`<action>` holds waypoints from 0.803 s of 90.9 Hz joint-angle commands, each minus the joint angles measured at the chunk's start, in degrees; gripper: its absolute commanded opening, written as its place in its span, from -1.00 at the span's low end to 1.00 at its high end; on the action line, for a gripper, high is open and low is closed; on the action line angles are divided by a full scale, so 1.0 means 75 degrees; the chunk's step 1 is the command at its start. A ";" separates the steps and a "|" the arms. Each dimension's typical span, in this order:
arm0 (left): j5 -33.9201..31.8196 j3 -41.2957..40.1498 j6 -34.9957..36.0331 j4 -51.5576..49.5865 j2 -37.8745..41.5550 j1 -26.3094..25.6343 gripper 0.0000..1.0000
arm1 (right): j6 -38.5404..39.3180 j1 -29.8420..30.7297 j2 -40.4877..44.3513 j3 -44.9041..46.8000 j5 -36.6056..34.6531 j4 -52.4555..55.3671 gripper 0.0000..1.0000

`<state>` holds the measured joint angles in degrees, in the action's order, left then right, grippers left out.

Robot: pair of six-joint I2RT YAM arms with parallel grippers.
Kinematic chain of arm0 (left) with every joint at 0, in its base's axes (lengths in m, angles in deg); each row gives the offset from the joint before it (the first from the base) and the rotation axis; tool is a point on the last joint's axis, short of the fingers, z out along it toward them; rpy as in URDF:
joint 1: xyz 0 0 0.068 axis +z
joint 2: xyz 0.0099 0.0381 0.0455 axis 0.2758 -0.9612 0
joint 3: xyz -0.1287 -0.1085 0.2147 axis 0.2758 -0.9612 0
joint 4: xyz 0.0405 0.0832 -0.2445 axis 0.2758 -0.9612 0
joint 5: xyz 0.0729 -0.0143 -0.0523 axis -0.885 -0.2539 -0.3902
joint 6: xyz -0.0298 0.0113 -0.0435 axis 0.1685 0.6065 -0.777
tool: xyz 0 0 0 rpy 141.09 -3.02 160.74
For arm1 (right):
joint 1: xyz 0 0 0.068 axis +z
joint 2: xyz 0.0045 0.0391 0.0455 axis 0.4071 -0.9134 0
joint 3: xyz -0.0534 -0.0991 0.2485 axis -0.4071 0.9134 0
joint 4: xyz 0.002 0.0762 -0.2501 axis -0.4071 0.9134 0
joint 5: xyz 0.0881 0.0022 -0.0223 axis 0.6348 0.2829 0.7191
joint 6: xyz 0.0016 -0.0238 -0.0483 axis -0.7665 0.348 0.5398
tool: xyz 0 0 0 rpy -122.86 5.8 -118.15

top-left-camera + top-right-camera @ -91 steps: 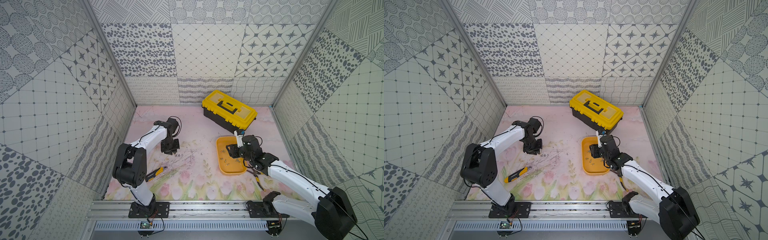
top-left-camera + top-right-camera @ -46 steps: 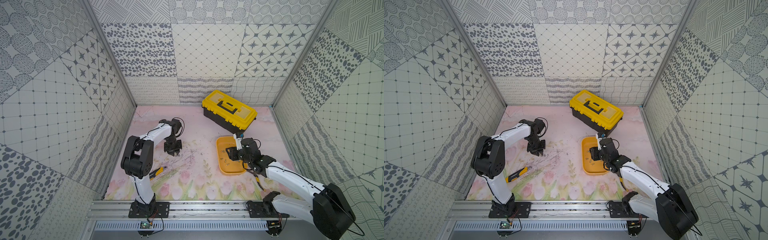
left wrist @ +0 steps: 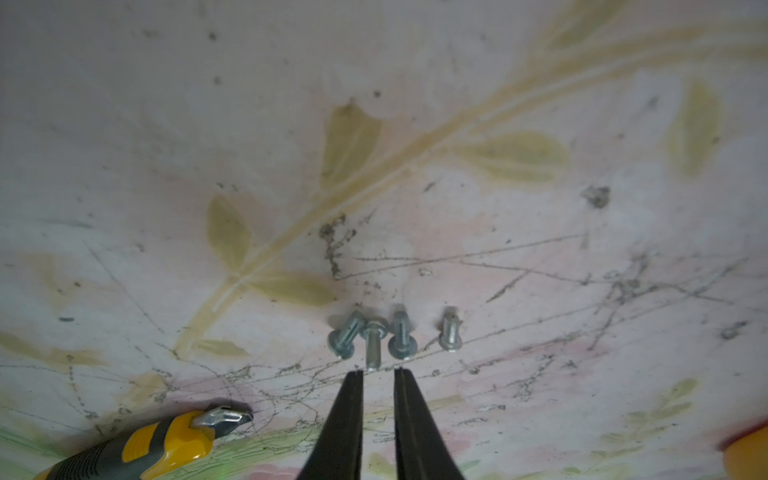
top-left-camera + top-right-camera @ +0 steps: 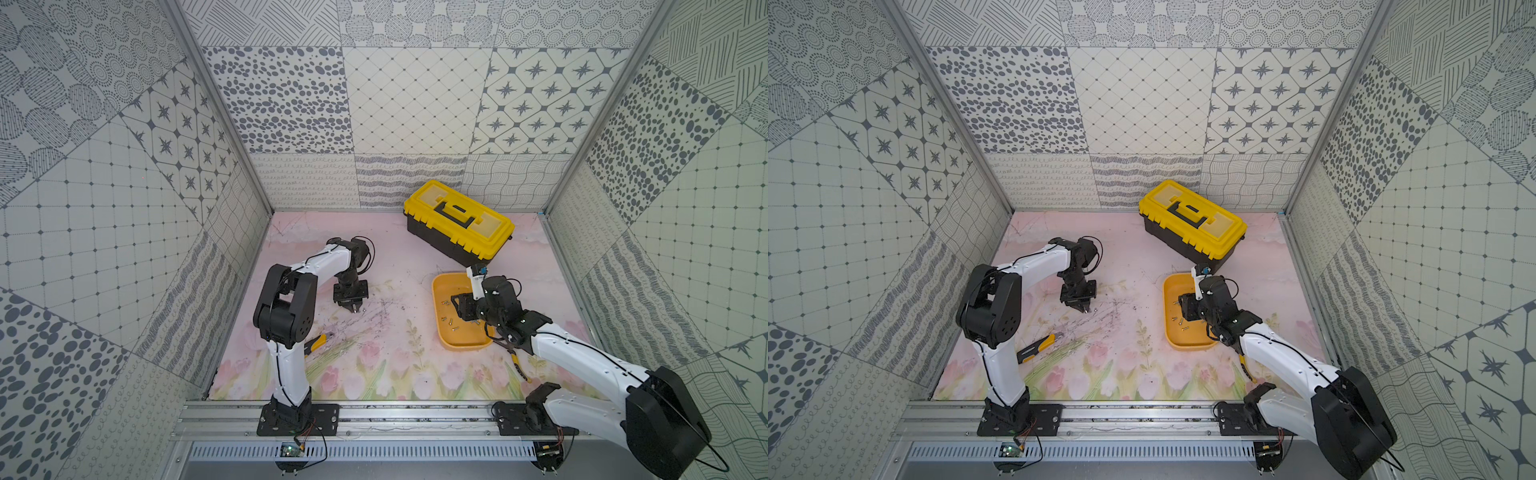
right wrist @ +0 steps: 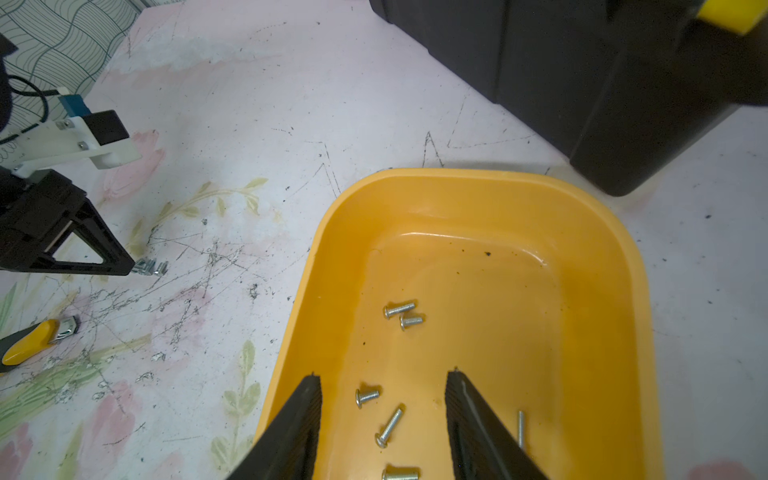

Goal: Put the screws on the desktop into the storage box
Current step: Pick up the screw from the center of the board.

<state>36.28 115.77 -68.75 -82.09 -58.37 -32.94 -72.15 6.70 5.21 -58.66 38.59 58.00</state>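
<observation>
nearest the rail, one yellow-handled knife [image 3: 137,449] is seen lying on the counter [image 4: 395,257]. just beyond it, four screws [image 3: 402,338] are counted on the scratched pink surface. three are packed side by side, seemingly touching, and a fourth screw [image 3: 451,334] is set just beside them, apart. the left end effector [image 3: 377,372] is held low right at them, jaws parted only a sliver, nothing gripped. the shank tip of the middle screw is lined up with that gap.

these screws are judged light, hard and slick, round enough to roll or squirt out of a pinch. the hold is best taken across the shank just under the head, one at a time, and the neighbours are likely to be nudged.

further across, one storage box [image 5: 478,178] is seen, with six screws counted on its floor in the right wrist view. more may be hidden behind the fingers [image 5: 291,432]. the right end effector [image 5: 385,374] is hung over the box about half open, empty. farthest back, one black toolbox [image 4: 457,224] with a yellow lid is parked near the back wall.
</observation>
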 commanded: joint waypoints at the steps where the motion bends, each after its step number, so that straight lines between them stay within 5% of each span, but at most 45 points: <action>1: -0.0106 0.0101 0.0126 -0.0337 -0.0136 -0.0073 -0.66 | -0.0013 0.0017 0.0027 0.0028 0.0059 -0.0315 0.05; 31: -0.0177 0.0139 0.0139 -0.0395 -0.0255 -0.0075 -0.74 | -0.0012 0.0013 -0.0034 0.0005 0.0165 -0.0317 0.04; 51: -0.0332 0.0157 0.0118 -0.0404 -0.0124 -0.0075 -1.00 | -0.0011 0.0014 -0.0088 -0.0030 0.0212 -0.0305 0.03; 73: -0.0065 0.0523 -0.0234 -0.0337 0.1541 -0.0550 -1.00 | -0.0075 0.0011 0.0484 0.0027 0.0183 -0.0146 0.02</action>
<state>34.82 116.65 -68.62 -82.90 -54.52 -33.53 -72.18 6.70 5.85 -58.66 39.90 58.33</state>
